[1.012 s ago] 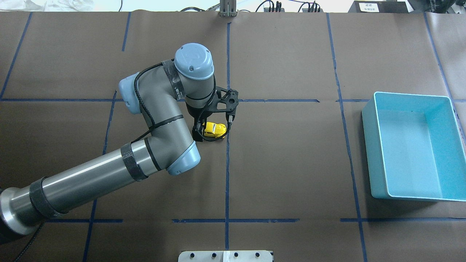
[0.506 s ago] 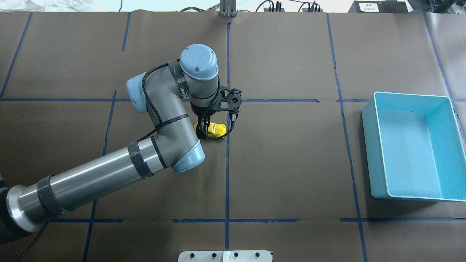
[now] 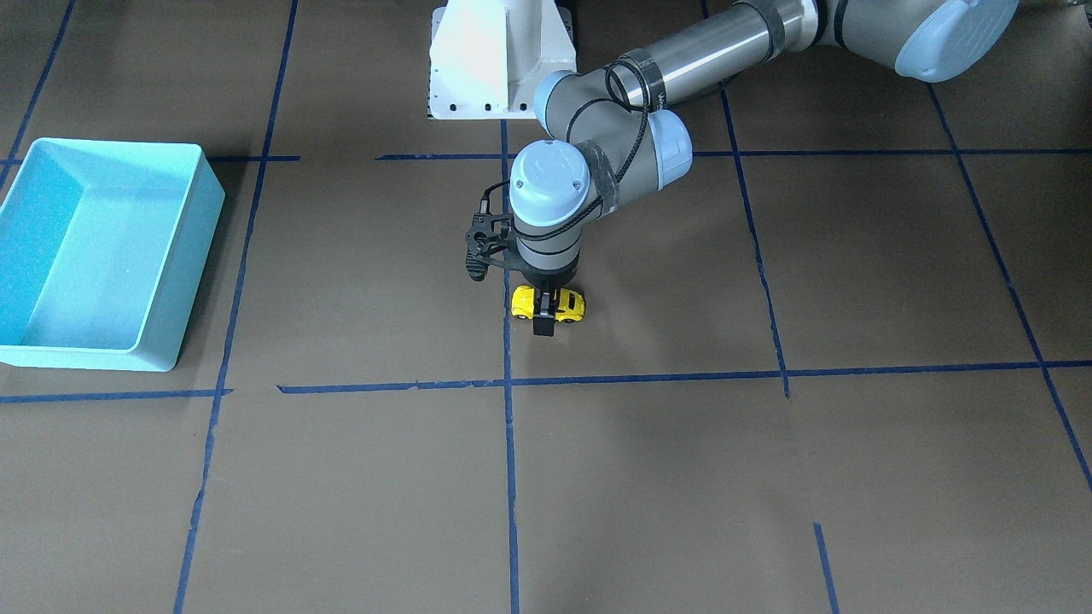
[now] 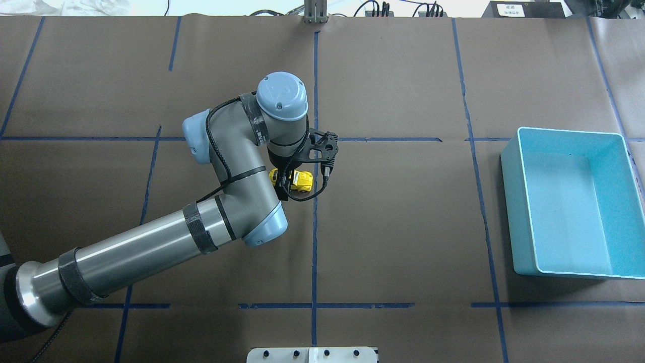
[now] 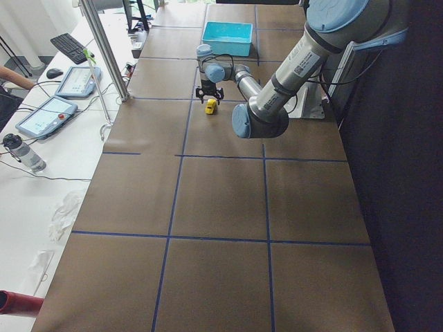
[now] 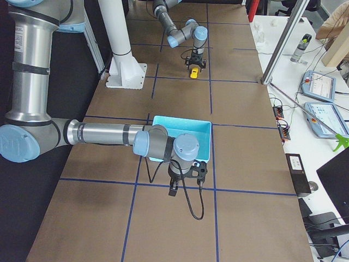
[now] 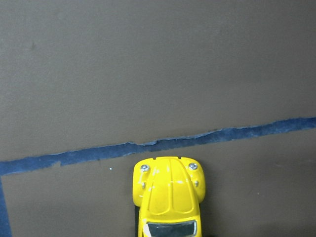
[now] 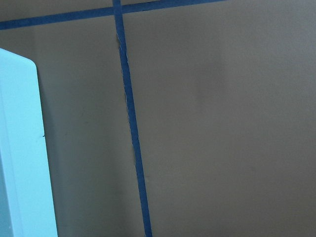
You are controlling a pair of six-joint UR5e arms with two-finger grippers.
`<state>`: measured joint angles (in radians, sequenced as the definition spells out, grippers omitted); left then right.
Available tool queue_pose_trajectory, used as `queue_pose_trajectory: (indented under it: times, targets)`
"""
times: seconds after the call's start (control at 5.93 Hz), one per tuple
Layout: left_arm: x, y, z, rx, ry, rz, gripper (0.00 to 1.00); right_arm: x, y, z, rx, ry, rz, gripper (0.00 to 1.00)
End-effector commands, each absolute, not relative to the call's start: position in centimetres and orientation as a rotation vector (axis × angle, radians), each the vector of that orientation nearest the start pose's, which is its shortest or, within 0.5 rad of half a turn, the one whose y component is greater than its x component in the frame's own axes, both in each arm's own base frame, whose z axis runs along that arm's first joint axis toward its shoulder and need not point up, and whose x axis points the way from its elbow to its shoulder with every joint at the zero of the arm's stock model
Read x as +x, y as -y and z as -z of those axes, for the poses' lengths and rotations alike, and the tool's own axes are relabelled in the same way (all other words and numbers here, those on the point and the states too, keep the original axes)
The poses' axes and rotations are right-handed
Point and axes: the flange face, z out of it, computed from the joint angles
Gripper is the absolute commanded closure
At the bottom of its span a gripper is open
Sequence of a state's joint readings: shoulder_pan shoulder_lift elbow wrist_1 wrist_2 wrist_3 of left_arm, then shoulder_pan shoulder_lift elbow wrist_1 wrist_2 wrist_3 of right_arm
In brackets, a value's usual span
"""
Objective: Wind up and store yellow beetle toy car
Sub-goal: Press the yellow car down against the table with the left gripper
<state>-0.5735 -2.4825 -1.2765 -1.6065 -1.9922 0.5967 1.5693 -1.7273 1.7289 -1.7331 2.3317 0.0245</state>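
Table [image 4: 403, 227]: covered in brown paper and divided into a grid by blue tape.

Left arm [image 4: 151, 242]: reaches from the robot's left to the middle of the table, with its wrist pointing straight down over the toy.

Right arm [image 6: 103, 134]: shows only in the exterior right view, low over the table beside the bin.

Turquoise bin [image 4: 509, 201]: an open rectangular bin at the robot's right end of the table, well apart from the toy.

Right gripper [image 6: 173, 188]: hangs just beside the bin's outer wall. It is in view only from the side camera, and its jaws are wide open.

Left gripper [image 3: 546, 307]: straddles the toy across its width.
- One black finger [image 3: 543, 327] stands at the long side facing the operators.
- The other finger [image 4: 280, 191] stands at the long side facing the robot.
- The jaws are open and stand clear of the body.

Yellow beetle toy car [image 4: 302, 180]: sits on its wheels on the paper near the table's centre.
- Its long axis runs along the length of the table.
- Its nose, with two headlights, points toward the bin end.
- The nose stops just short of a blue tape line [image 7: 197, 140] that crosses in front of it.
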Motion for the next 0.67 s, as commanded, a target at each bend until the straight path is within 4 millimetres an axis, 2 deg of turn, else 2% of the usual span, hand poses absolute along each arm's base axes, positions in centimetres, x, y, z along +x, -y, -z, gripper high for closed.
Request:
queue_pose_trajectory:
  times: [0.0, 0.34, 0.51]
  targets:
    - [61.66, 50.64, -21.16, 0.619, -0.575, -1.645, 0.1, 6.41, 41.29, -66.9, -0.163, 0.756, -0.083, 0.0]
    - [62.01, 50.88, -21.64, 0.621, -0.573, -1.645, 0.25, 6.41, 41.32, -66.81, -0.16, 0.756, -0.082, 0.0]
    - [62.01, 50.89, -21.52, 0.624, -0.573, -1.647, 0.37, 6.41, 41.32, -66.81, -0.16, 0.756, -0.082, 0.0]
